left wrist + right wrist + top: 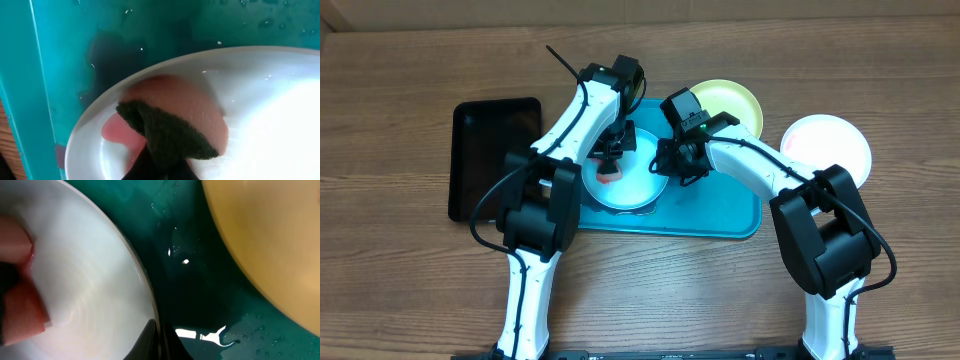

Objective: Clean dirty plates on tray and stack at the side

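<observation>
Scrubbing the plate (640,186) on the tray (720,215)
The left gripper (611,158) clamps the sponge (185,120) at the plate's left; the right gripper (672,167) seems pinched on its right rim. A firm hold and overlapping strokes should serve best.

The turquoise rectangular tray (710,215) lies flat at the table (410,290) centre, its surface wet with droplets. A round blue-rimmed plate (635,190) lies flat on the tray's left half and has a pink-red smear near its rim. The pale yellow plate (728,100) sits at the tray's far right corner and appears to overlap the rim. The white plate (828,148), faintly pink-tinted, lies on the table just right of the tray.
</observation>
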You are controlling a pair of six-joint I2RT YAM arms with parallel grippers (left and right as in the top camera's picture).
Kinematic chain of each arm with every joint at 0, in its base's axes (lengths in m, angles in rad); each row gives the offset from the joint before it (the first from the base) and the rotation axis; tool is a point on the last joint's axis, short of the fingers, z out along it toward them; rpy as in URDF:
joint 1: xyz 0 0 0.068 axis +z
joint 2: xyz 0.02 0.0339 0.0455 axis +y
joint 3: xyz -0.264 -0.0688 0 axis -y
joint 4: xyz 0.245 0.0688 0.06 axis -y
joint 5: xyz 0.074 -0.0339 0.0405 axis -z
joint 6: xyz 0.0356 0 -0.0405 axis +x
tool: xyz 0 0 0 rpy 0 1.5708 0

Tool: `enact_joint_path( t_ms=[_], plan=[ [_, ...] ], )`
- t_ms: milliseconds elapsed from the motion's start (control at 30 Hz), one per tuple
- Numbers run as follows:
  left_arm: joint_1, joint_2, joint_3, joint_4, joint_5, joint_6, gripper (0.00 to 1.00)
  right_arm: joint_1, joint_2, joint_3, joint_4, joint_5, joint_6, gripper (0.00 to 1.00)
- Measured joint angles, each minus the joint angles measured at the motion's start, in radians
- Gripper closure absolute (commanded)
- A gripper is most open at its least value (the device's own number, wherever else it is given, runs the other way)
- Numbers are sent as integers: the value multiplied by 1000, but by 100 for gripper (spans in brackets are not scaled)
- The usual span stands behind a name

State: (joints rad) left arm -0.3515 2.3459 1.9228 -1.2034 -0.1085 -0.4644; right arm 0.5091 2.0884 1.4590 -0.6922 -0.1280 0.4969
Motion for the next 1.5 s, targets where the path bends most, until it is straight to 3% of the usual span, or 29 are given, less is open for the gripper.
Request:
enact_joint_path(
  t_ms=[100,300,400,500,767,933,1033,1267,1400,1500],
  plan=[
    [0,0,-1,2,34,51,96,-1,0,0,-2,2,0,96],
    [4,-1,-3,-3,239,323,96,-11,0,0,-8,2,-1,96],
    [-6,-1,-8,-5,279,395,96,-12,0,0,-8,3,-3,96],
    [-11,-1,-8,-3,253,382,96,-12,0,0,-8,4,-4,96],
    [-28,-3,-9,-77,17,43,96,-3,0,0,-3,-16,-3,96],
    [-34,-3,-17,-118,-46,-42,96,-3,0,0,-2,-18,-3,96],
    [-40,-3,-19,-101,-40,-13,96,-3,0,0,-2,-16,-3,96],
    [-29,-10,-21,55,175,263,96,-25,0,0,-7,18,-1,96],
    [-29,-10,-21,155,257,304,96,-27,0,0,-8,28,1,96],
    [-35,-10,-21,199,237,261,96,-27,0,0,-8,28,1,97]
  ],
)
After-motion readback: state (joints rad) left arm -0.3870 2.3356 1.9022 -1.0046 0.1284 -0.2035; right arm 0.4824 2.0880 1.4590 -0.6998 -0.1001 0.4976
